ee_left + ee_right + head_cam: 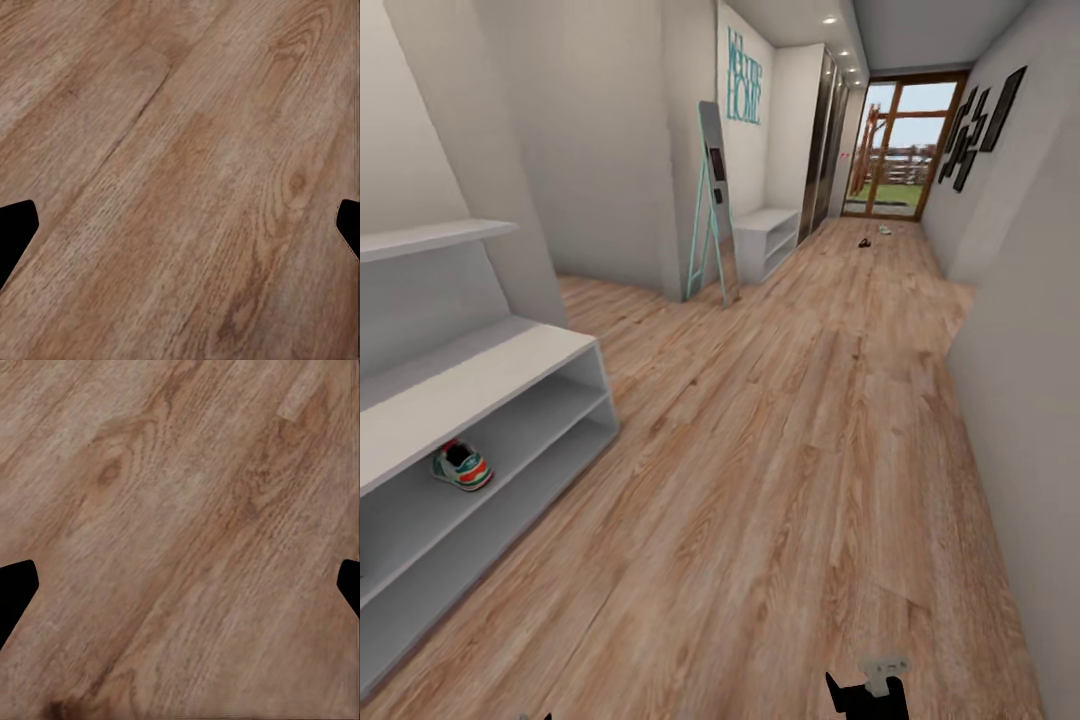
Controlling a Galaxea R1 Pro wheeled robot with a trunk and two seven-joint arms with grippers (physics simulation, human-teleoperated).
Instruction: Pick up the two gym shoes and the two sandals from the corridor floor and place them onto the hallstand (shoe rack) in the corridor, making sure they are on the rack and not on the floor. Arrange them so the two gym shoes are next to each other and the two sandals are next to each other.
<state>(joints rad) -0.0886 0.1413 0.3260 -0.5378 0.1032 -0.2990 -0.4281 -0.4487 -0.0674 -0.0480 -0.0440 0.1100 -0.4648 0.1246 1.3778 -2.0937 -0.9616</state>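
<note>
One gym shoe (461,466), cream with a teal heel, sits on the upper open shelf row of the pale grey hallstand (480,365) at the left of the head view. Far down the corridor floor (780,440), near the glass door, lie a small dark shape that looks like a sandal (865,243) and a pale shape (885,230) too small to name. My right gripper (865,690) pokes in at the lower edge. Both wrist views look down on bare planks: the left gripper (180,232) and right gripper (180,592) are open, fingertips wide apart, holding nothing.
A teal-framed standing mirror (713,200) leans at the wall corner on the left, with a low white bench unit (768,240) behind it. A grey wall (1020,400) runs close along the right side. A glass door (900,150) ends the corridor.
</note>
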